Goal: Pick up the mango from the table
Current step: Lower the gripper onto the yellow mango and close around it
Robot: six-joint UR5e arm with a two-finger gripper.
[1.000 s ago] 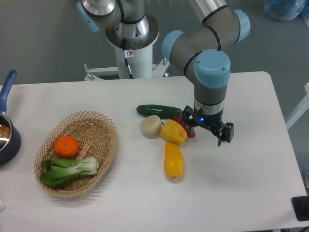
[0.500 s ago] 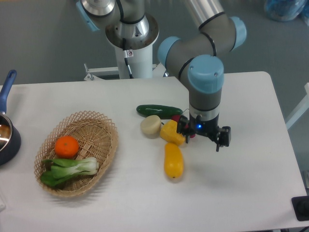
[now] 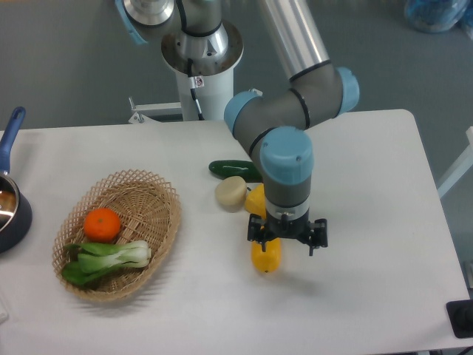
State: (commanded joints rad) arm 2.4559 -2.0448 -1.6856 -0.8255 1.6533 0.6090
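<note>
The mango (image 3: 264, 256) is a smooth yellow-orange oval lying on the white table (image 3: 369, 222), just in front of the yellow pepper (image 3: 256, 200). Only its lower end shows; the rest is hidden behind my gripper. My gripper (image 3: 287, 238) hangs above the mango, a little to its right, pointing down, with its two dark fingers spread apart, one at the mango's left edge and one to its right. It holds nothing.
A green cucumber (image 3: 230, 169) and a pale round vegetable (image 3: 230, 193) lie behind the pepper. A wicker basket (image 3: 151, 194) at the left holds an orange (image 3: 102, 224) and bok choy (image 3: 107, 259). A blue-handled pot (image 3: 9, 200) stands at the left edge.
My gripper has moved left and toward the front, from beside the yellow pepper to above the mango, a little to its right, now covering the mango's upper part. The fruit has not moved.
</note>
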